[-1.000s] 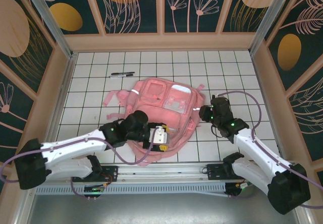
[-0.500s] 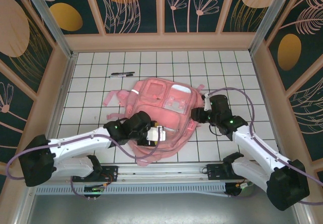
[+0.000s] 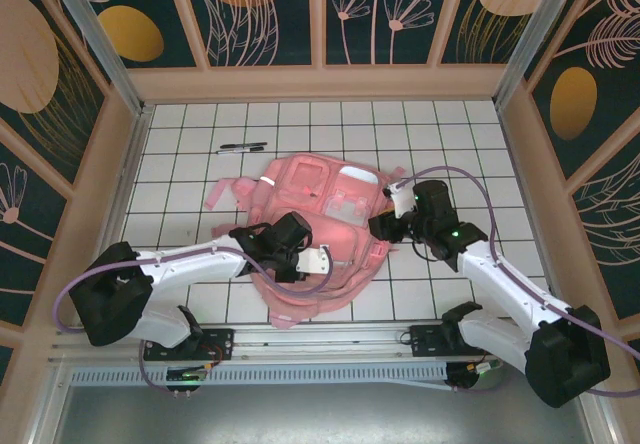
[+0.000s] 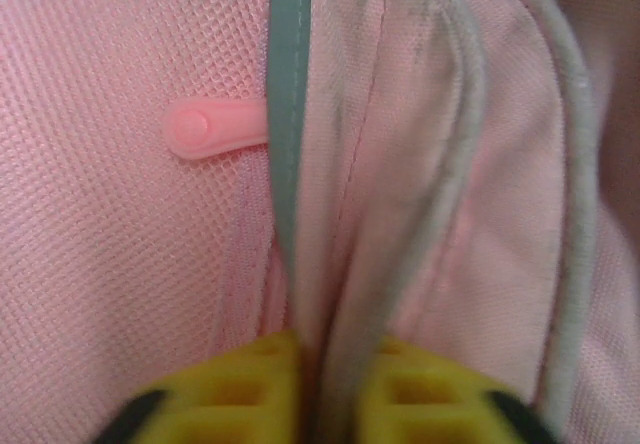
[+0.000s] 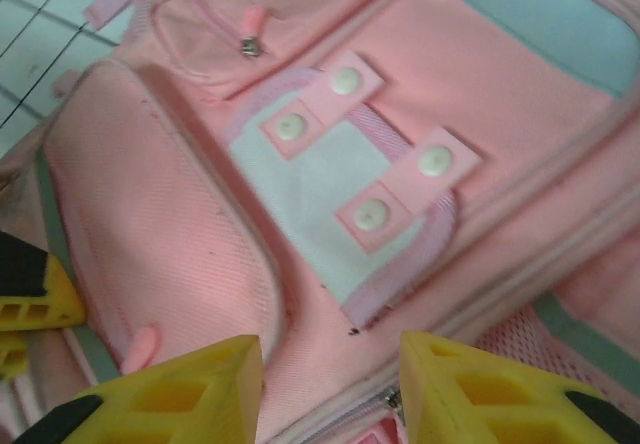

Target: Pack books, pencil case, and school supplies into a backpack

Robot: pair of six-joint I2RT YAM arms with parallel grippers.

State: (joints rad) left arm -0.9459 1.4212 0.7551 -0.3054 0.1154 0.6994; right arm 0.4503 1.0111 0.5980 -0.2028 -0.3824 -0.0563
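Observed: the pink backpack [image 3: 300, 179] lies flat at the middle of the table [image 3: 180, 194], in the same place as a second ago. Its front pockets face up and its straps trail to the left.

Left hand [image 3: 318, 261]: a second ago it was over the near part of the backpack with its jaws apart. It is now clamped on the bag. In the left wrist view the yellow fingertips [image 4: 250, 389] are pressed together on a raised fold of pink fabric edged with grey piping. A teal strip [image 4: 290, 114] and a pink zipper tab [image 4: 215, 129] sit just beyond the grip. The left forearm has swung further in across the table toward the bag.

Right hand [image 3: 383, 224]: it has moved leftward from its earlier position clear of the bag and now stands at the backpack's right edge. In the right wrist view its jaws are moderately apart and nothing lies between them. Below them are the clear front panel with four white snaps [image 5: 345, 149] and a zipped pocket. Whether the fingers touch the fabric cannot be told.

Two loose dark pens [image 3: 243, 148] lie on the table beyond the bag's far-left corner, unmoved.
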